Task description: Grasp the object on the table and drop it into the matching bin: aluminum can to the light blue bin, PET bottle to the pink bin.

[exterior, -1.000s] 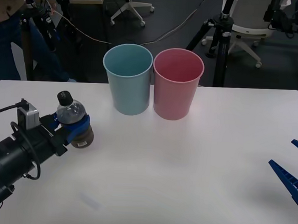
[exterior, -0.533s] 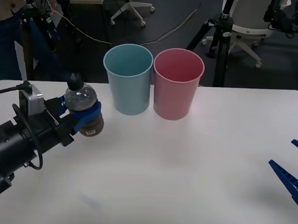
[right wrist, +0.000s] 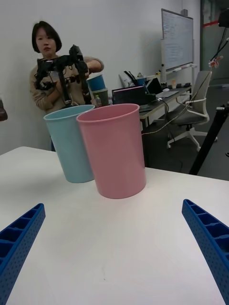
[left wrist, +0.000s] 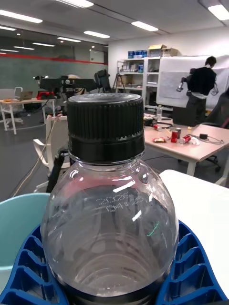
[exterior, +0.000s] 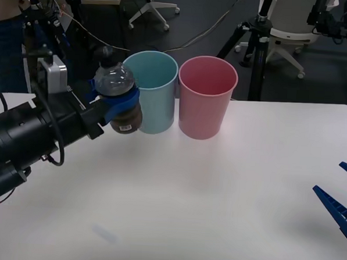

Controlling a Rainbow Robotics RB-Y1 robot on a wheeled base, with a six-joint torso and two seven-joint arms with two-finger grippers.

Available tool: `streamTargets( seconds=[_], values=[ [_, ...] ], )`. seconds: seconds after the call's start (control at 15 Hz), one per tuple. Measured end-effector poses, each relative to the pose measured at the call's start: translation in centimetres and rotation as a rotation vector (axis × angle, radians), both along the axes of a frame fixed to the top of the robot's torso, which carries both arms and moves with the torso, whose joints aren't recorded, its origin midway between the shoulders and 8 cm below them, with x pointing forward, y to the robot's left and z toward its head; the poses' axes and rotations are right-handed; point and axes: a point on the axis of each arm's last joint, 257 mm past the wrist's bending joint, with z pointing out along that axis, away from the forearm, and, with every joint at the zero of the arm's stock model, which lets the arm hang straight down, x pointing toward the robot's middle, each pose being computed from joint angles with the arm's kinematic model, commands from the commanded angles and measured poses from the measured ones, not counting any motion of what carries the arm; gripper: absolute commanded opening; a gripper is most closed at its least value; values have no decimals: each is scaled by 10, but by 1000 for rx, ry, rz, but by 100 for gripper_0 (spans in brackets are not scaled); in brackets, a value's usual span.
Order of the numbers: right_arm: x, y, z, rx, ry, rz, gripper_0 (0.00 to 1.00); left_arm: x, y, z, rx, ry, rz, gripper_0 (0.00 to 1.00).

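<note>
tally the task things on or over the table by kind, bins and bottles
Bins: 2, the light blue bin and the pink bin, standing side by side on the table.
Bottles: 1, the PET bottle, held upright in the left pincer off the table, beside the light blue bin.
Cans: 0.
Total: 3.

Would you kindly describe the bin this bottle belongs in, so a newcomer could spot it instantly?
On the white table, two tall round bins stand side by side at the far edge. The pink bin is the one on the robot's right, beside the light blue bin, farther from the left claw holding the PET bottle.
</note>
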Motion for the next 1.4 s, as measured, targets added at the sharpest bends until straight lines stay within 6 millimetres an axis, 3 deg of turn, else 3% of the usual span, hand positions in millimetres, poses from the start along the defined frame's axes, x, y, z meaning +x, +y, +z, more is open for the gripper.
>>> streamTargets(
  seconds=[0.27, 0.93, 1.4],
  values=[
    [0, 0, 0, 0, 0, 0, 100, 16, -27, 17, 19, -5, -37, 0],
    [0, 0, 0, 0, 0, 0, 100, 91, -113, 78, -4, 21, -122, 0],
    [0, 0, 0, 0, 0, 0, 100, 161, -164, 85, 12, 16, -97, 0]
  ],
)
